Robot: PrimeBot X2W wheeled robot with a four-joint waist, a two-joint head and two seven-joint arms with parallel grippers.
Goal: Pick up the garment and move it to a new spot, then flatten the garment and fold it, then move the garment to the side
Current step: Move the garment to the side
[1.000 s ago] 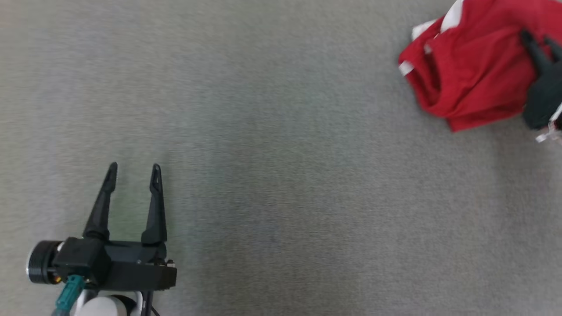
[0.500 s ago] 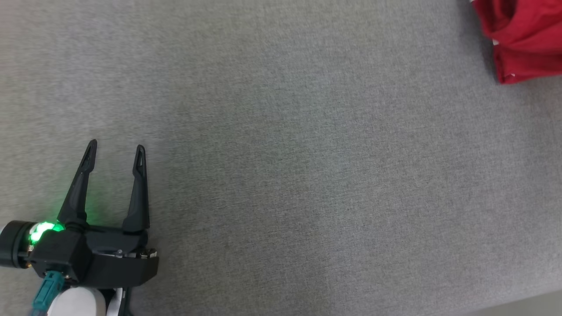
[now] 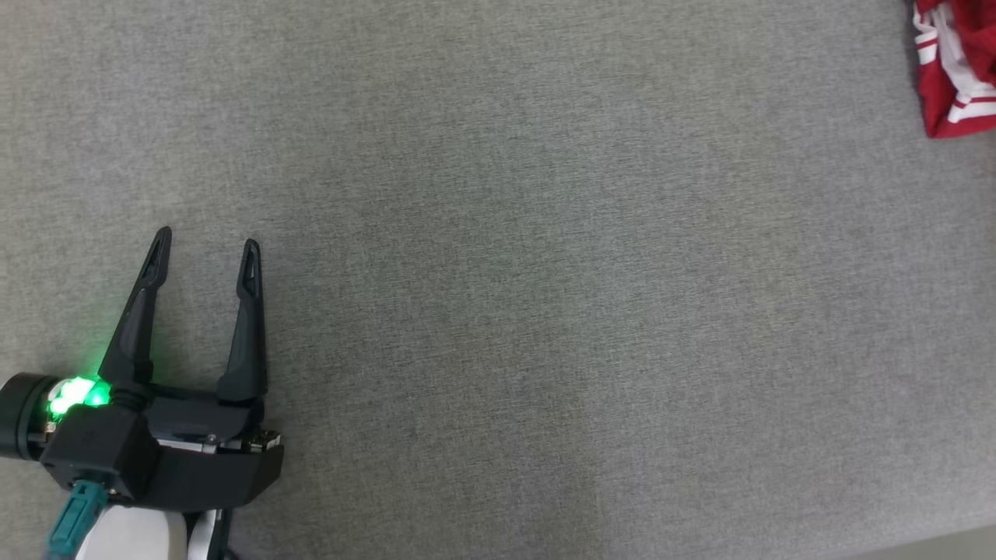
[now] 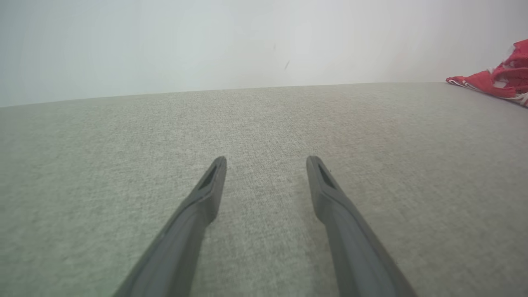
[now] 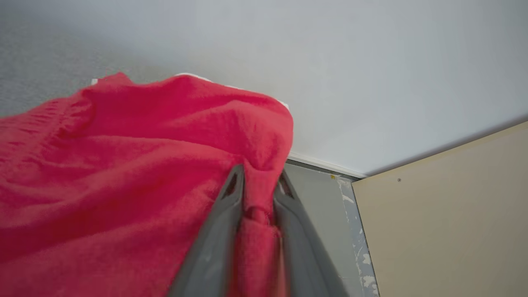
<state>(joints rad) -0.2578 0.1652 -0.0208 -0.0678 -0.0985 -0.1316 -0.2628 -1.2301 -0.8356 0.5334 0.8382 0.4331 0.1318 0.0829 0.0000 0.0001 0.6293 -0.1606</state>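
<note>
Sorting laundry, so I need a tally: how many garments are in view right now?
1: the red garment, at the head view's top right edge and between the right tool's opening fingers. Others may lie beyond the frame.

Crumpled red garment (image 3: 959, 74) (image 5: 123, 165) with white striped trim, bunched at the far upper right of the head view, one edge trailing on the grey surface (image 3: 498, 280), a raised fold loose between the opening right gripper (image 5: 259, 181) fingers.
</note>
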